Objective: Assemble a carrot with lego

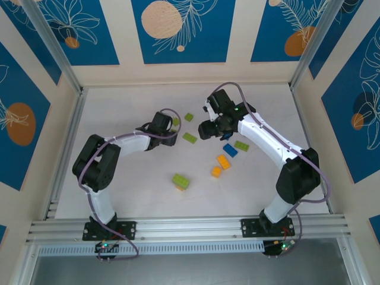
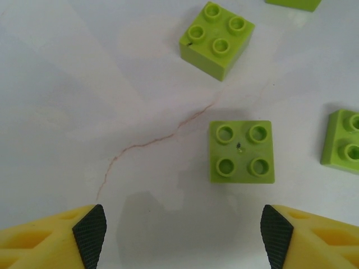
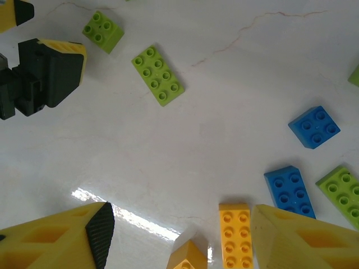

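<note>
Lego bricks lie scattered on the white table point(image 1: 136, 178). My left gripper point(image 2: 183, 238) hangs open over bare table, with a lime green 2x2 brick point(image 2: 242, 151) just ahead of its fingers and another green 2x2 point(image 2: 216, 39) farther off. My right gripper point(image 3: 180, 238) is open above the table. A long orange brick point(image 3: 235, 235) lies next to its right finger, and a second orange brick point(image 3: 189, 255) shows between the fingers at the bottom edge. From above, the left gripper point(image 1: 173, 132) and right gripper point(image 1: 203, 129) face each other near the long green brick point(image 1: 189, 138).
Two blue bricks point(image 3: 314, 126) point(image 3: 289, 190) and a green brick point(image 3: 342, 188) lie to the right of my right gripper. A green brick stacked on an orange one point(image 1: 180, 181) stands nearer the front. Aluminium frame rails point(image 1: 65, 136) border the table.
</note>
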Controlling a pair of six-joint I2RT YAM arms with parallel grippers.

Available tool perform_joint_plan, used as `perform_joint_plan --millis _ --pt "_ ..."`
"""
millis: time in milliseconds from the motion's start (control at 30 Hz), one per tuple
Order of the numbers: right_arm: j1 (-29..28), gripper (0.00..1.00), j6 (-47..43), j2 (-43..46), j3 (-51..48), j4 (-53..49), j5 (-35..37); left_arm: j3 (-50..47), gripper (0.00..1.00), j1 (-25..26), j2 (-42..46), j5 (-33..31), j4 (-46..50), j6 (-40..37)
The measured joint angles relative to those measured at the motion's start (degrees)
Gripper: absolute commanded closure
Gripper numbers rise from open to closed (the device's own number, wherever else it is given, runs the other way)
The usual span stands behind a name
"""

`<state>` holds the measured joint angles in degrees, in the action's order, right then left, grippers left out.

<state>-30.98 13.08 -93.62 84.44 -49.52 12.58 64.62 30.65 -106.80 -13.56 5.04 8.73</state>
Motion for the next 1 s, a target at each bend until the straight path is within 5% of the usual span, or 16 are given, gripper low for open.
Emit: perform_joint_plan --millis 567,1000 --pt "0.0 0.36 0.0 0.0 -1.4 0.5 -0.6 6.0 0.34 1.4 -6.0 -0.7 0.3 -1.7" --pt "0.0 0.39 0.0 -0.1 -1.7 0.7 -0.8 8.4 0.53 2.3 -9.7 -1.1 0.9 -3.3"
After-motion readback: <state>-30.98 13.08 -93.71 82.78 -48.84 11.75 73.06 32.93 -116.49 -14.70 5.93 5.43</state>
